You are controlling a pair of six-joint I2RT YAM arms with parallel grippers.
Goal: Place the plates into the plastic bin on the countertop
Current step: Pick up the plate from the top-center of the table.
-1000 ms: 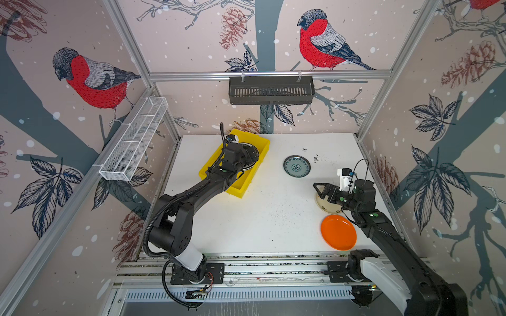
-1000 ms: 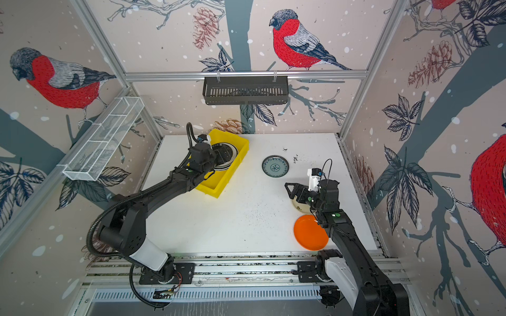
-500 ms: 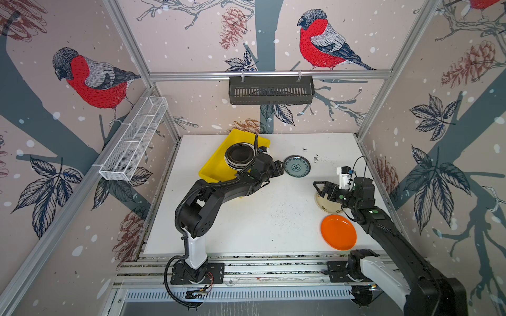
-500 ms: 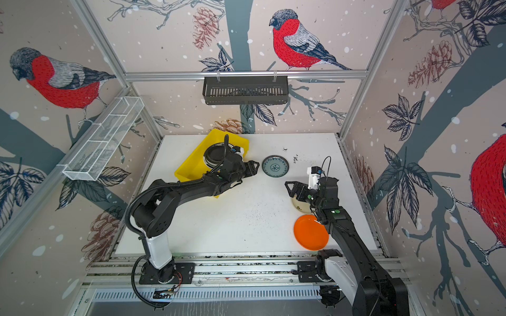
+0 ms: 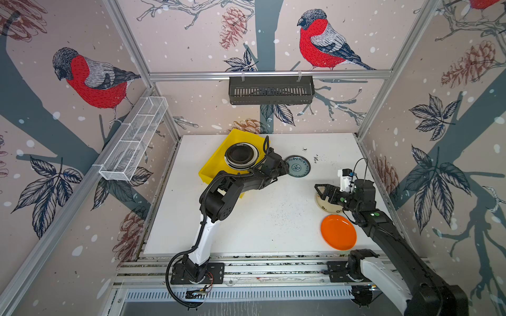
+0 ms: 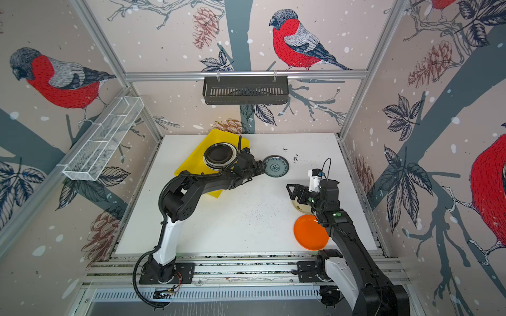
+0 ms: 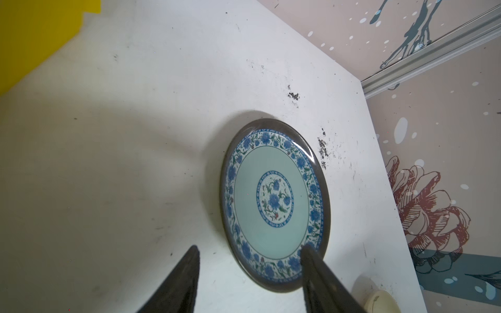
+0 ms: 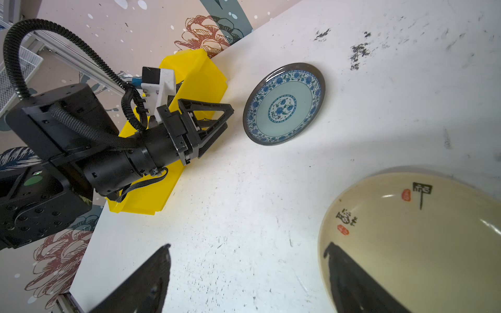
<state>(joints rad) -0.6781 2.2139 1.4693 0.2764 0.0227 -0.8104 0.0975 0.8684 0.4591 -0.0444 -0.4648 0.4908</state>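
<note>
Swung clear of the plastic bin, where it had hovered a second earlier, the left gripper had reached the edge of the teal plate. The right gripper had kept its place over the cream plate.

In both top views the white countertop, peppered with black specks, lay between walls of bullfinch wallpaper framed by aluminium rails. A black slotted basket hung on the back wall and a white wire rack on the left one. The bin sat askew at the back left of the board, holding a stack of plates with a black one on top. An orange plate lay at the front right, just beside the cream one.

From the left wrist, the left gripper stood parted and held nothing. One tip was over the teal plate's patterned rim and the other over bare board, with dark scuffs beyond.

From the right wrist, the right gripper stood wide and empty. One finger was over the cream plate and the other over the countertop. The left gripper appeared just beside the teal plate.
</note>
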